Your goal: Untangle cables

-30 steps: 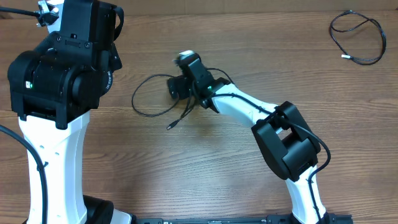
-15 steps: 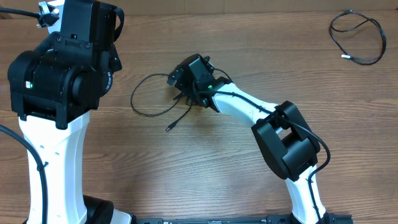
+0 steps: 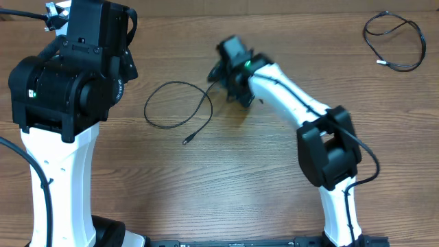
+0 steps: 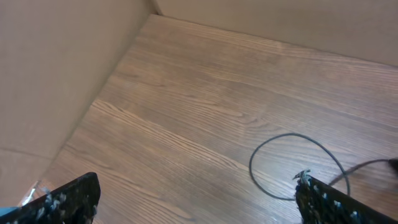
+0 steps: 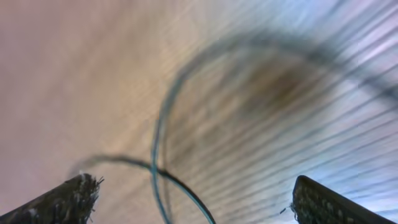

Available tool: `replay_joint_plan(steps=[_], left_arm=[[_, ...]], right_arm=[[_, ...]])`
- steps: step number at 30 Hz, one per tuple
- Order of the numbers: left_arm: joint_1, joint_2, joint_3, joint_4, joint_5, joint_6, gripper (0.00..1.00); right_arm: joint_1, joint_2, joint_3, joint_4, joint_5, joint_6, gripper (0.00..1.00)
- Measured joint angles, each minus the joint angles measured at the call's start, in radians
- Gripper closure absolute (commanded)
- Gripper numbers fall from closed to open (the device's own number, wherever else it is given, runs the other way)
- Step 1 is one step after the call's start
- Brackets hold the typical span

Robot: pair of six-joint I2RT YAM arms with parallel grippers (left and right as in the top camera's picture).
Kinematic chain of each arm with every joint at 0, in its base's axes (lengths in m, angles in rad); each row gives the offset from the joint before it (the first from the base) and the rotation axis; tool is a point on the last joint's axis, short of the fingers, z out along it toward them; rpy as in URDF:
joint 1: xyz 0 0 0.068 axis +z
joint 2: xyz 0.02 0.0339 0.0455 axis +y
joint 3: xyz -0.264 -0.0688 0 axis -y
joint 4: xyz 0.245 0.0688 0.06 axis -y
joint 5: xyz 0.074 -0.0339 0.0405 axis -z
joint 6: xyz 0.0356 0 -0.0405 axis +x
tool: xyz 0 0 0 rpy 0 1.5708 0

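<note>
The untangling looks as good as finished. On the wooden table the middle cable lies as one loose open loop with its plug end trailing toward the near side, while the far-right cable sits in its own small loop by the far right corner. The two are well apart, with nothing linking them. From the right wrist view the middle loop seems to cross over itself once, so a last bit of straightening may be left; otherwise I judge that only clearing the arms away remains. The left arm stands tall at the left edge, well clear of both cords. The left gripper is spread wide and empty, looking down on the loop from a height. The right arm reaches from the near right toward the middle of the table, its head blurred. The right gripper is also fully spread and holds nothing, poised just beside the right edge of that loop; whether it touches the cord I cannot tell.
</note>
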Motion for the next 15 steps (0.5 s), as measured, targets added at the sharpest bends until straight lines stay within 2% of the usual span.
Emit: replay_joint_plan(steps=[7, 15], left_arm=[[0.000, 0.000, 0.000, 0.000, 0.026, 0.000, 0.00], [0.000, 0.000, 0.000, 0.000, 0.074, 0.004, 0.00]], right_arm=[[-0.003, 0.006, 0.056, -0.061, 0.043, 0.030, 0.01], [0.075, 0.082, 0.056, 0.095, 0.030, 0.002, 0.01]])
